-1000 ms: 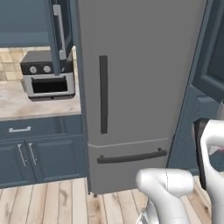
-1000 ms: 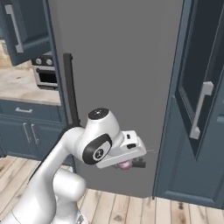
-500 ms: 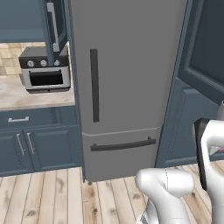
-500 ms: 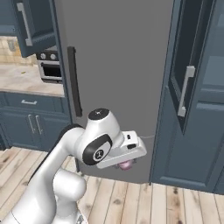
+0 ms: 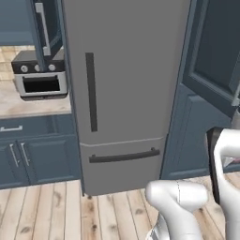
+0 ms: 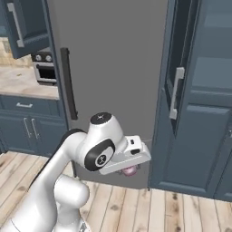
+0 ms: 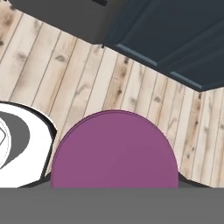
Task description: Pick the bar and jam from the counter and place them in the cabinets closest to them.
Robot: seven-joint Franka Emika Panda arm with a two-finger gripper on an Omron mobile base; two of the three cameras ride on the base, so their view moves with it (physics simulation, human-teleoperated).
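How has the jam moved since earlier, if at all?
Yes: the jam has shifted right across the fridge front, toward the cabinet.

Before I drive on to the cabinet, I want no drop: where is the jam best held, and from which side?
Keep the hold you have. The jam hangs under the gripper, which reaches it from above. In the hand view its outline is round, so the fingers probably sit best across its round wall, opposite each other; which end faces the hand I cannot tell.
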